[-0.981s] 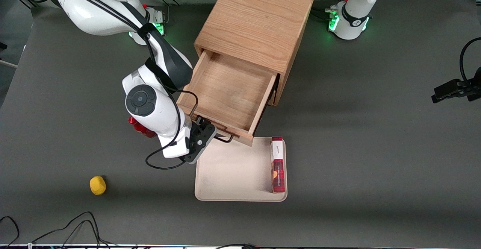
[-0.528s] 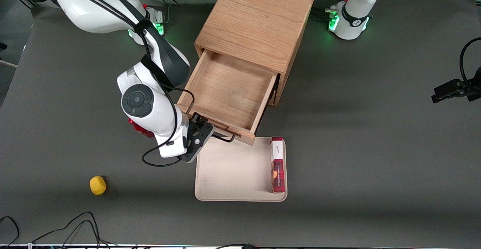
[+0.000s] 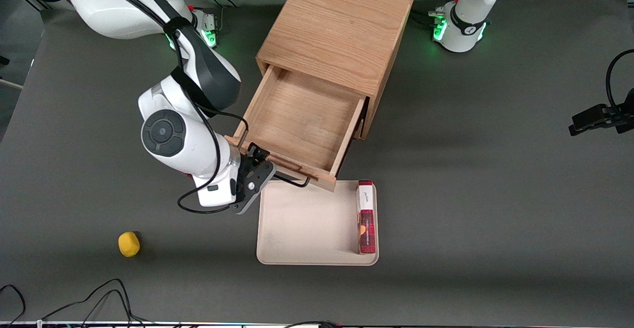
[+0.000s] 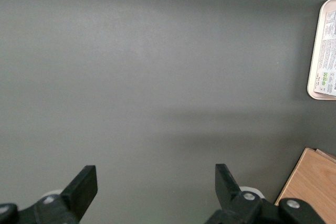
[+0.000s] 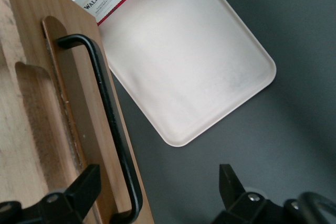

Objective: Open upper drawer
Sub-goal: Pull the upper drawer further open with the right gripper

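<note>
Robot lab, dark table (image 3: pixel 495 194), cables (image 3: pixel 99 298)

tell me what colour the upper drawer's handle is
Black; the handle shows best in the right wrist view.
</note>
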